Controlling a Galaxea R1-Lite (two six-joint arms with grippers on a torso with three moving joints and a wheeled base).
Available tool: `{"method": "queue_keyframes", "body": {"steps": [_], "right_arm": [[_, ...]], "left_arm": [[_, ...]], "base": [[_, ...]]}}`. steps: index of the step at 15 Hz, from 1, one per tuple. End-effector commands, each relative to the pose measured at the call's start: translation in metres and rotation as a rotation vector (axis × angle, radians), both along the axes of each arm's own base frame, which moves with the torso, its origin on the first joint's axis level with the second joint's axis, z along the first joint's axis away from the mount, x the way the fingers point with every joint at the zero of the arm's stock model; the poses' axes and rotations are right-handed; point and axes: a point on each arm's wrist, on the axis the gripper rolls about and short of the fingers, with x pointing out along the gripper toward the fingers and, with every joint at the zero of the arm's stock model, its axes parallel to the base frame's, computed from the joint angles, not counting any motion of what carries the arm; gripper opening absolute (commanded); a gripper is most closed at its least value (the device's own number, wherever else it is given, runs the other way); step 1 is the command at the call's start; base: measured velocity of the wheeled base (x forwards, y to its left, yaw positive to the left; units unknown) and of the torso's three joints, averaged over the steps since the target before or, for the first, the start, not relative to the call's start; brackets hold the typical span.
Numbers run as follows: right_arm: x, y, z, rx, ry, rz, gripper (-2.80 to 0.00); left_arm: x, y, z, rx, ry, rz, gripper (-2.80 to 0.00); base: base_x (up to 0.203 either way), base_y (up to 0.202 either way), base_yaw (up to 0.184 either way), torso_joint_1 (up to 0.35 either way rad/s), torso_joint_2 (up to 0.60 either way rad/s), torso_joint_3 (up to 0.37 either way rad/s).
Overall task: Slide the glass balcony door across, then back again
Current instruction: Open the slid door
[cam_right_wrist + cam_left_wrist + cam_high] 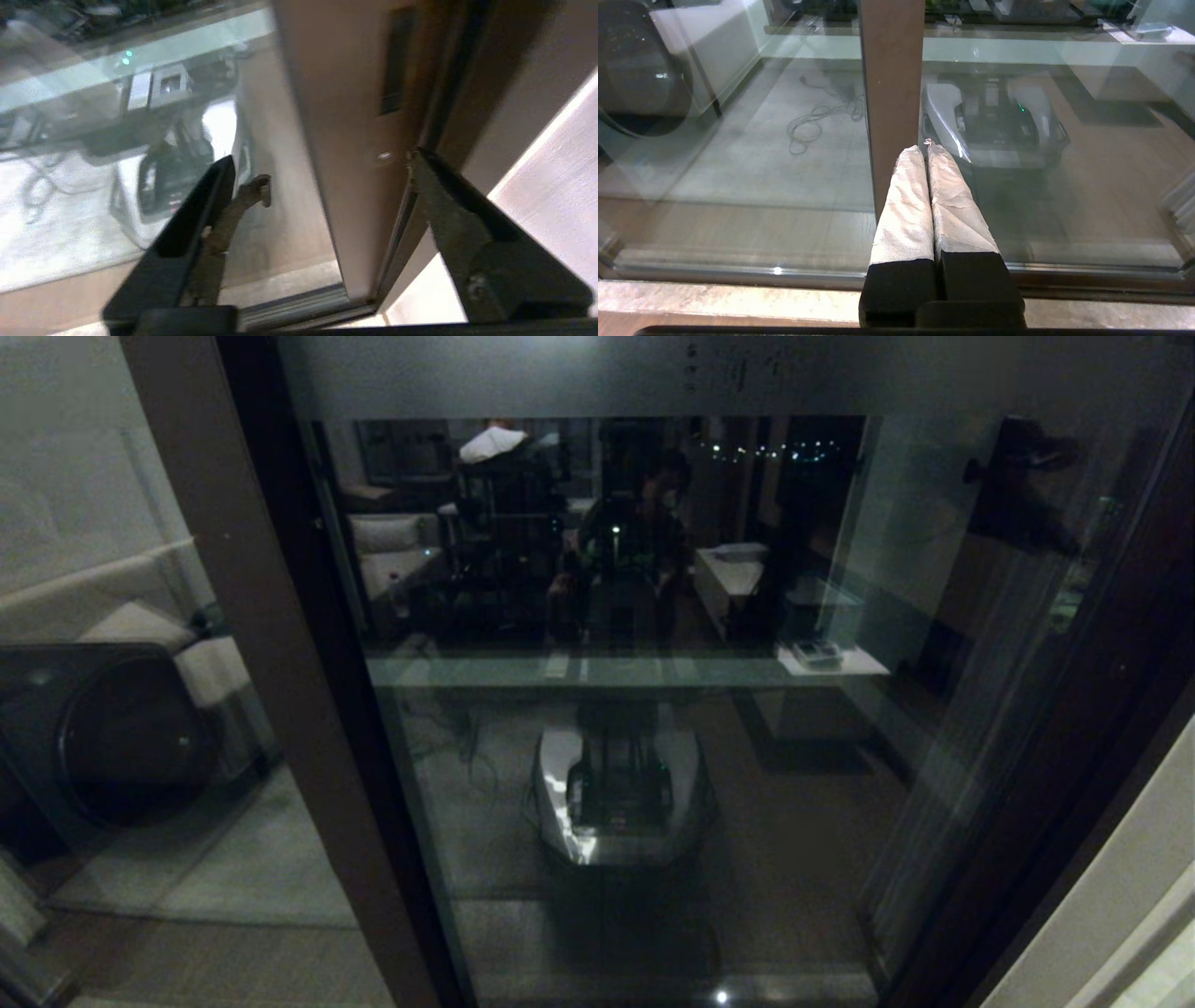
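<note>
The glass balcony door (934, 728) fills the head view, with a frosted band and a small etched motif (738, 369) at the top and dark brown stiles on both sides. Its right stile (359, 140) stands against the jamb and has a narrow recessed handle slot (394, 65). My right gripper (322, 170) is open, its fingers straddling that stile below the slot and apart from it. My left gripper (924, 148) is shut on nothing, its white-wrapped fingertips close in front of the brown left stile (892, 93). Neither gripper shows directly in the head view.
To the left, a brown-framed glass panel (112, 569) shows a sofa and a round dark object (121, 737). The glass reflects my own base (616, 784) and the room. A floor track (738, 273) and stone sill (714, 298) run below. A pale wall (1120, 896) is at the right.
</note>
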Motion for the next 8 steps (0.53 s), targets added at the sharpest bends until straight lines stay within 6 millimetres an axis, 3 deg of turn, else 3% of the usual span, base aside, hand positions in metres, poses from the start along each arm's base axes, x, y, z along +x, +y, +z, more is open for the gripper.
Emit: {"method": "queue_keyframes", "body": {"steps": [1, 8], "right_arm": [[0.0111, -0.0189, -0.0165, 0.026, 0.025, -0.006, 0.00], [0.0169, -0.0189, -0.0219, 0.054, 0.010, 0.072, 0.00]], "left_arm": [[0.0000, 0.0000, -0.0002, 0.000, 0.001, 0.000, -2.80], [0.0000, 0.0000, -0.0001, 0.000, 0.000, 0.000, -2.80]], "base": [[0.000, 0.000, 0.000, 0.000, 0.00, 0.000], [0.000, 0.000, 0.000, 0.000, 0.00, 0.000]]}}
